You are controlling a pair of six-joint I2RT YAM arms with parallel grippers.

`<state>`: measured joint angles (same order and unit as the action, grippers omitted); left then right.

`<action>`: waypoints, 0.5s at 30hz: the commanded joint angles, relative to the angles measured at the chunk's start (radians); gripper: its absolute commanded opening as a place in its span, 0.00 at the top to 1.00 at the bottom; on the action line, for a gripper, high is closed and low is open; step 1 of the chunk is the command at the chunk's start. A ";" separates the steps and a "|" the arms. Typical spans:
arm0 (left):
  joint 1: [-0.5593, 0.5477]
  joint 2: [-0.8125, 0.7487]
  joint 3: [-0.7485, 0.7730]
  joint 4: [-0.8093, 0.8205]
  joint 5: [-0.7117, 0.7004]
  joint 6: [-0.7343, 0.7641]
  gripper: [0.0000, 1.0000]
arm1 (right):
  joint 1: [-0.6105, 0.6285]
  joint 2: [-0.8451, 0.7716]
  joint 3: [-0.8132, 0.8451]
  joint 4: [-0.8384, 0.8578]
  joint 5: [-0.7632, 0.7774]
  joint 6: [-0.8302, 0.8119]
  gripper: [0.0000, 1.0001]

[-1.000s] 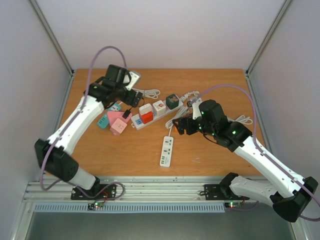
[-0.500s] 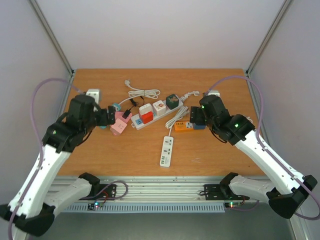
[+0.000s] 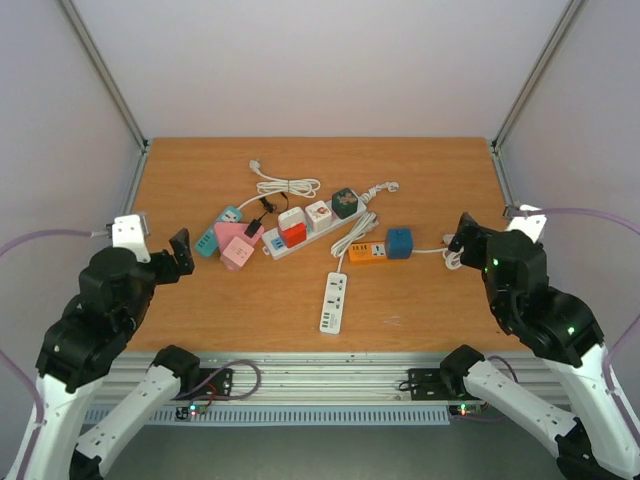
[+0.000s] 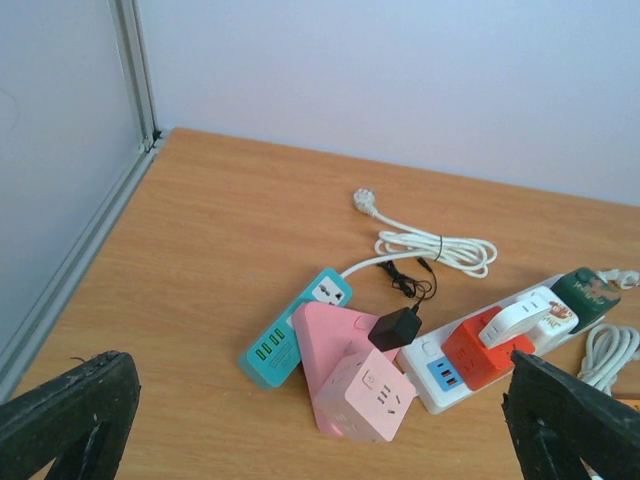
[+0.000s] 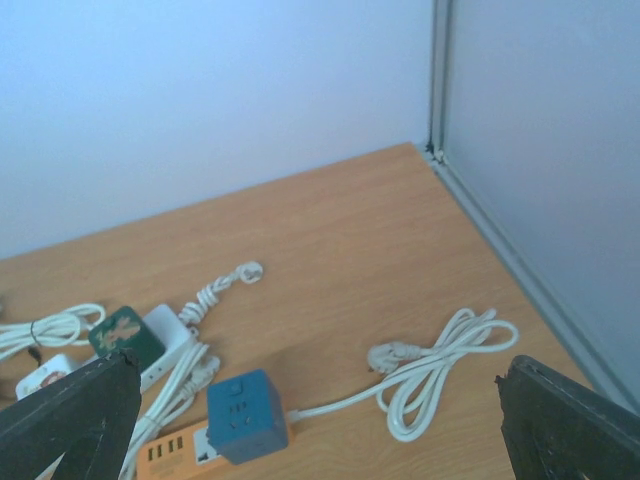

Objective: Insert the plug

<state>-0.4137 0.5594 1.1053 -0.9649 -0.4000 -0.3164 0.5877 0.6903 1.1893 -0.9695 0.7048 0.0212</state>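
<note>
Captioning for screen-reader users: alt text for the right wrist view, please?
A blue cube socket sits beside an orange power strip on a wooden table, its white cord looped to the right with the plug lying loose. The open right tool frames the view, holding nothing.

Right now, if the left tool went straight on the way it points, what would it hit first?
Depth is unclear straight ahead of the left tool, so what it would hit first can't be told.
</note>
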 commanded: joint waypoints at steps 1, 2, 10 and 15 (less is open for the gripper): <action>0.001 -0.061 -0.008 0.089 0.002 0.030 0.01 | -0.005 -0.047 -0.017 -0.033 0.081 0.012 0.02; 0.001 -0.075 -0.005 0.093 0.002 0.037 0.01 | -0.005 -0.063 -0.025 -0.034 0.090 0.017 0.02; 0.001 -0.109 0.007 0.092 -0.022 0.064 0.01 | -0.005 -0.141 -0.072 0.023 0.101 0.012 0.03; 0.001 -0.099 0.001 0.092 -0.023 0.060 0.01 | -0.004 -0.142 -0.075 0.024 0.099 0.013 0.03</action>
<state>-0.4137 0.4568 1.1027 -0.9234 -0.4088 -0.2707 0.5869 0.5533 1.1217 -0.9707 0.7734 0.0246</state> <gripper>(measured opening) 0.994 0.970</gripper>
